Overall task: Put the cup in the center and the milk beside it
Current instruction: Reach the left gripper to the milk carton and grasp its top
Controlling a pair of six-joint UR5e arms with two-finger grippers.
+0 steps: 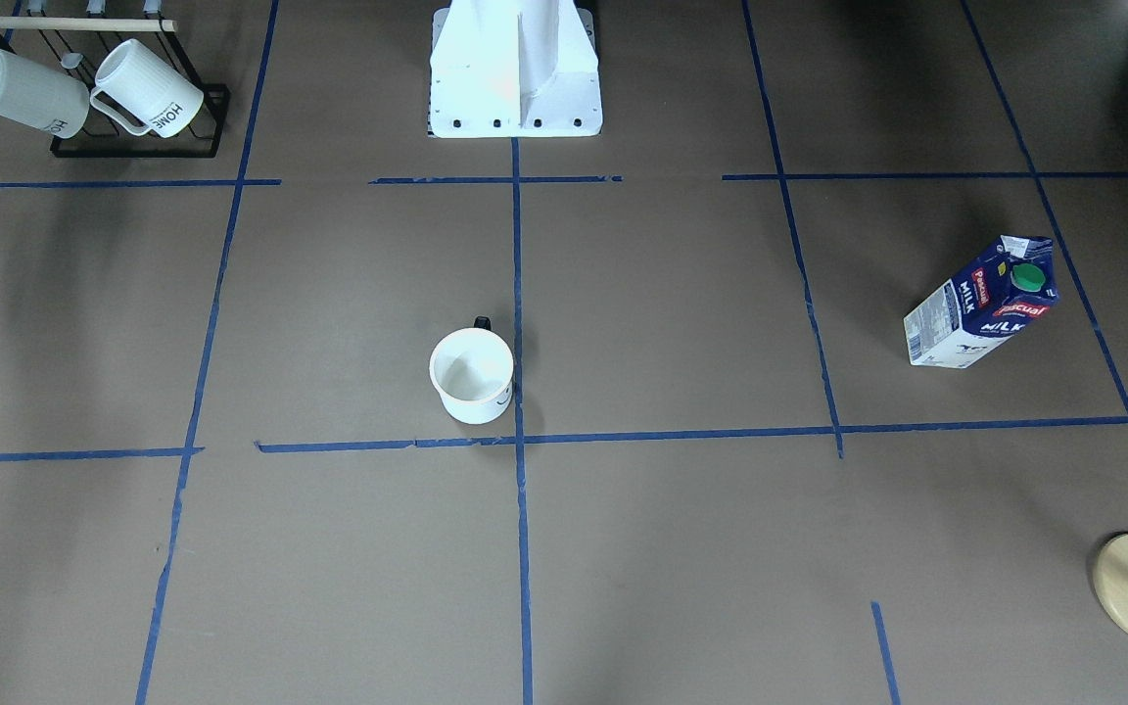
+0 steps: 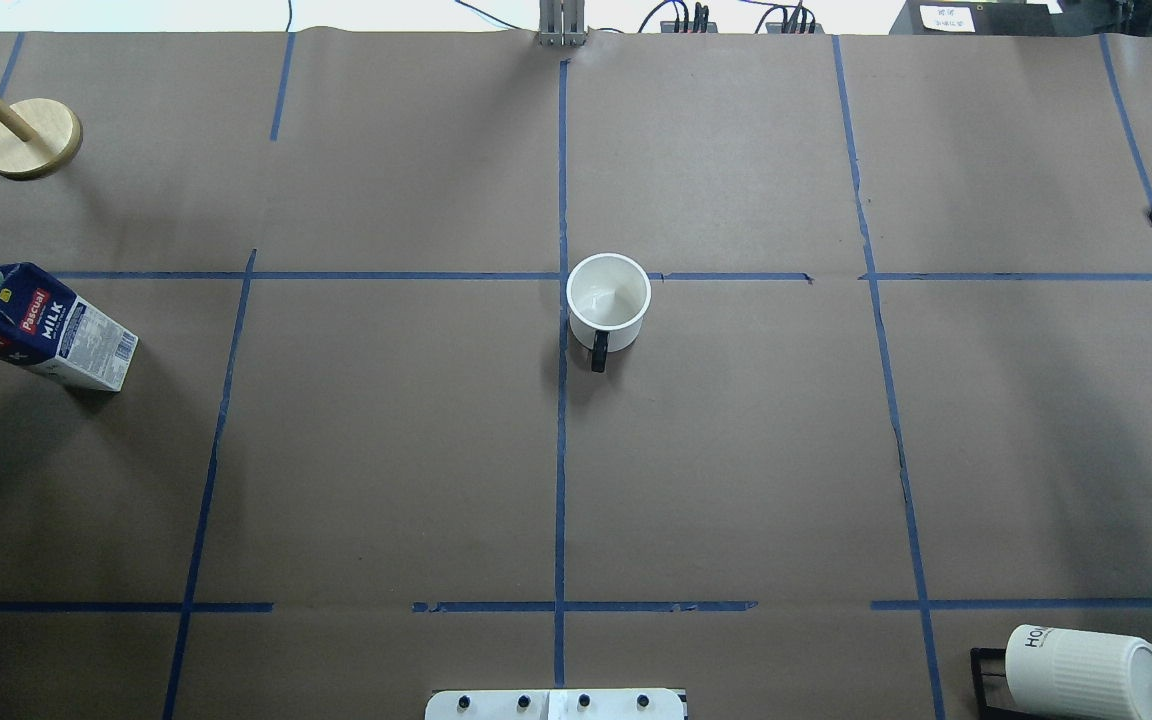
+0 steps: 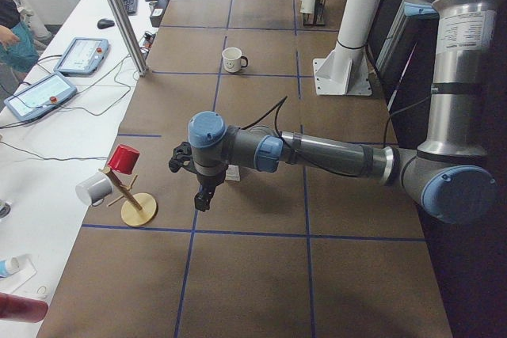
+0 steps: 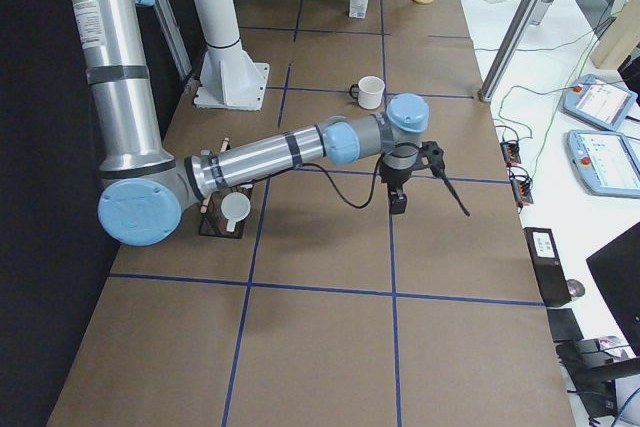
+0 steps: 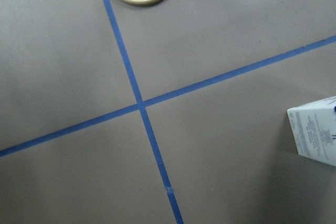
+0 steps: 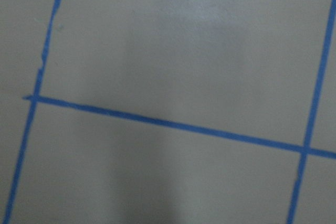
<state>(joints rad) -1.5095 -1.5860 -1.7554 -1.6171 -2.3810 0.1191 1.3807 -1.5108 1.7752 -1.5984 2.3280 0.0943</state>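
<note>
Front view: smooth white cup (image 1: pixel 471 377), upright, small black handle toward the robot, just beside the tape cross at the center (image 1: pixel 519 438). Blue-white milk (image 1: pixel 980 304), green cap, stands well apart toward the robot's left, with bare brown paper between.
Left side view: left gripper (image 3: pixel 202 195) hangs above the table; opening can't be told.
Right side view: right gripper (image 4: pixel 397 202) likewise, can't tell.

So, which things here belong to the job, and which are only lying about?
For the job: cup; milk carton; tape cross at the centre.
Lying about: mug rack; ribbed mugs on it; wooden stand.
</note>
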